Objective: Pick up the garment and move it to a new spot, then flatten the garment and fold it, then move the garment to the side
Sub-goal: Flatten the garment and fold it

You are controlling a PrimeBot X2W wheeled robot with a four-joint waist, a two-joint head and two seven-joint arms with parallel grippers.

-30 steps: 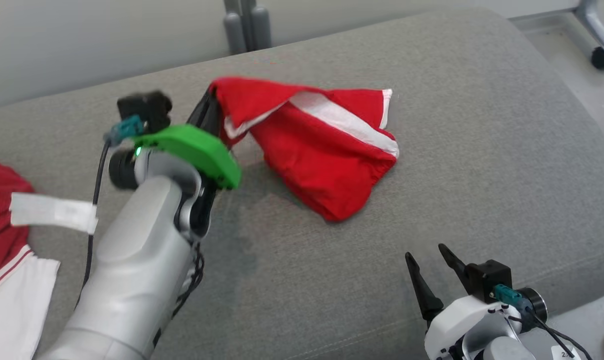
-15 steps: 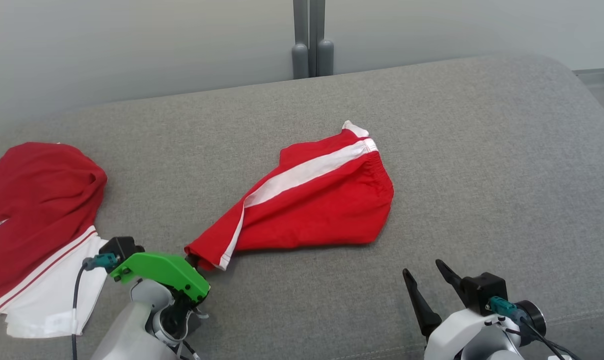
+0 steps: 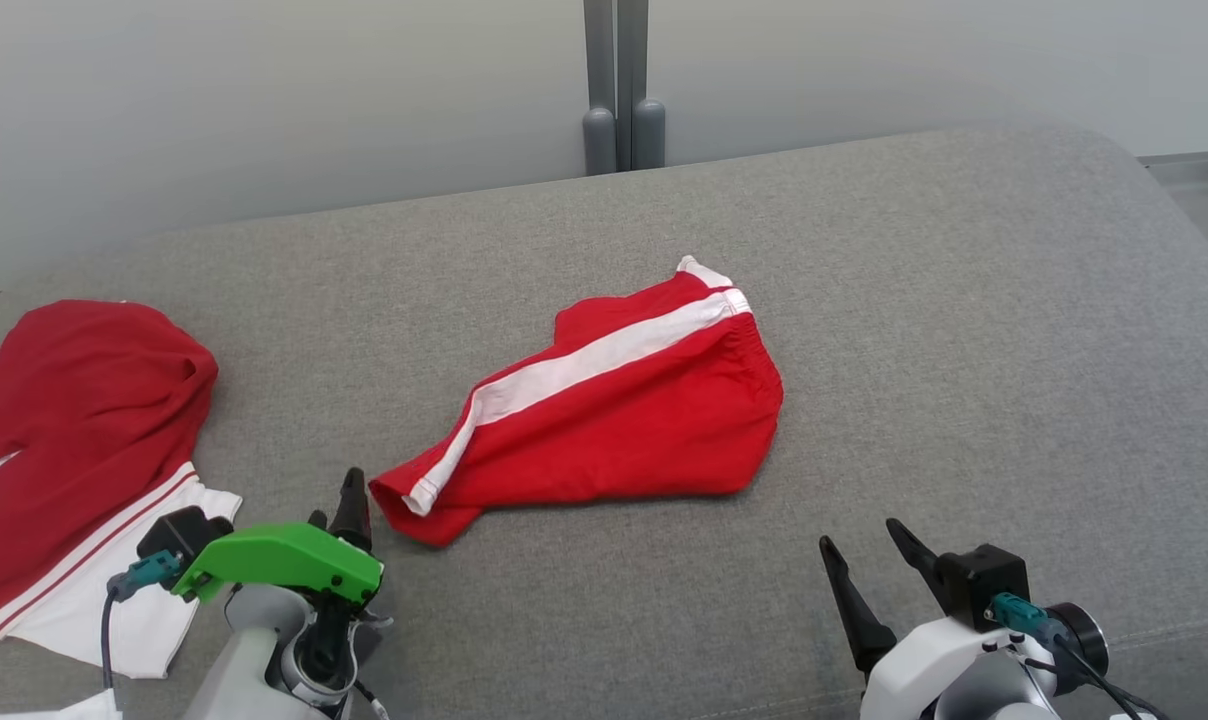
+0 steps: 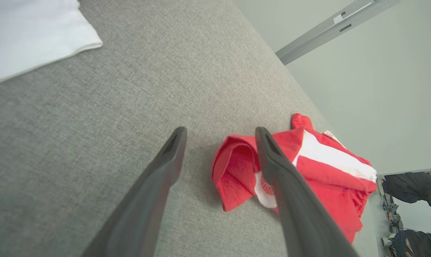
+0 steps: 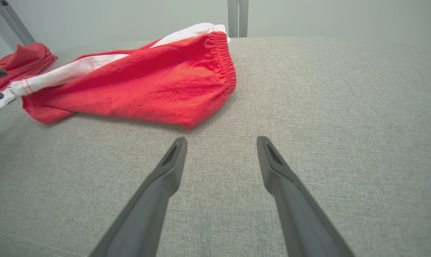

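Grey upholstered surface (image 3: 964, 350) is backed by a pale wall (image 3: 264, 100) | red white-striped garment (image 3: 614, 420) is laid at centre | left gripper (image 4: 219, 132) is spread, empty, at 7 o'clock | right gripper (image 3: 859, 535) is spread, empty, at 5 o'clock

No writing, label, brand, number or sign can be read in any of the views.
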